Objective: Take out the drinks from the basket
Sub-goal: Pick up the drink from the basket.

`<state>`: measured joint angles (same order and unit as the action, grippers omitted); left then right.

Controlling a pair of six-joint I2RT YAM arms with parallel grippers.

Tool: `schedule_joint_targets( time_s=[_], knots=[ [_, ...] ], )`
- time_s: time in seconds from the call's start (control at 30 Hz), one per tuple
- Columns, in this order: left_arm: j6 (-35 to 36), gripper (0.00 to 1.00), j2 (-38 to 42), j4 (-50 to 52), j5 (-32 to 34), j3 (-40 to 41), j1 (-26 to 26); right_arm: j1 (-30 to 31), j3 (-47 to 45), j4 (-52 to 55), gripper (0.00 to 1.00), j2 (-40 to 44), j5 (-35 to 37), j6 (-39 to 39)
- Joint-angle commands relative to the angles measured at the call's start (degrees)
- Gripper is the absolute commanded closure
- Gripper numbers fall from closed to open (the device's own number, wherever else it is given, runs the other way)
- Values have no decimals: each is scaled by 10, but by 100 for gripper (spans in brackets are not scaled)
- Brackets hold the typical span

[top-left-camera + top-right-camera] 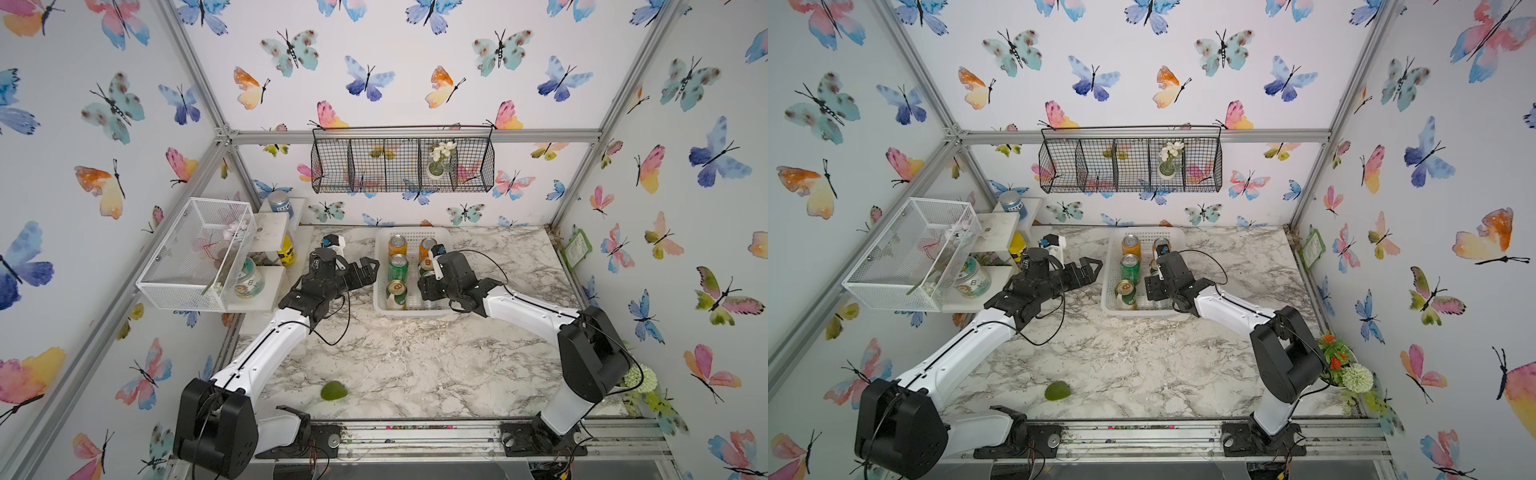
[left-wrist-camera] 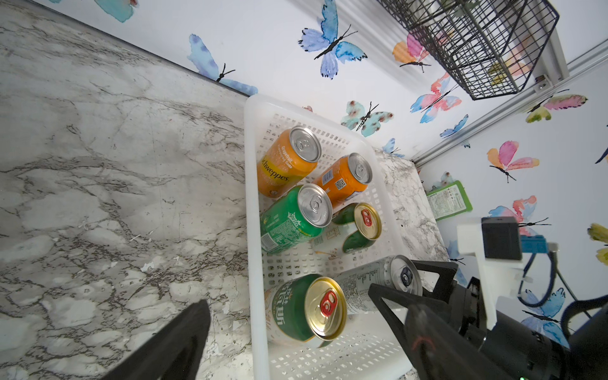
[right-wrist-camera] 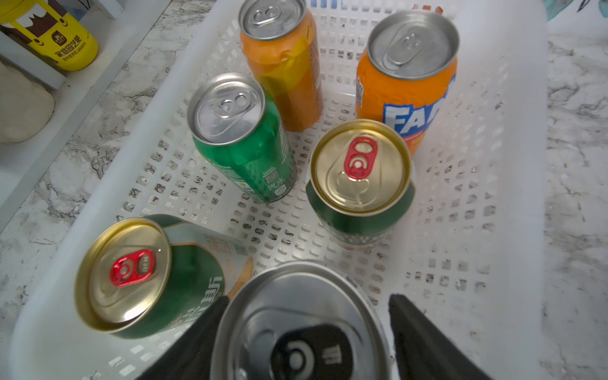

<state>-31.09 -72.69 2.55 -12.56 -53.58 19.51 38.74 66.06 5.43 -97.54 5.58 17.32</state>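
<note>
Six cans upright in the basket (image 1: 377, 286); right hand (image 3: 307, 299) at the silver can (image 3: 296, 329).

In the basket's near right corner the right hand's fingers (image 3: 197, 345) straddle the silver can: one touches its side and the other stands just off it, so I cannot tell whether it is clamped. The near green-and-white can (image 1: 397, 295) stands in the near left corner. Just outside the basket's left wall, the left hand (image 1: 368, 272) hovers over the bench (image 1: 415, 365), fingers wide apart, holding nothing. Mid-basket, the bright green can (image 1: 398, 268) and the second green-and-white can (image 3: 360, 177) stand side by side. By the far wall stand the left orange can (image 1: 397, 246) and the right orange can (image 1: 427, 245).
</note>
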Motion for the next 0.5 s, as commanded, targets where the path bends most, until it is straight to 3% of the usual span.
schedule_joint_targets(
  time_s=[0.0, 0.47],
  knots=[
    [3, 1, -6, 4, -17, -11, 0, 5, 13, -2, 30, -3, 13, -3],
    [4, 1, -12, 6, -18, -13, 0, 6, 24, 12, 60, 3, 10, -5]
  ],
)
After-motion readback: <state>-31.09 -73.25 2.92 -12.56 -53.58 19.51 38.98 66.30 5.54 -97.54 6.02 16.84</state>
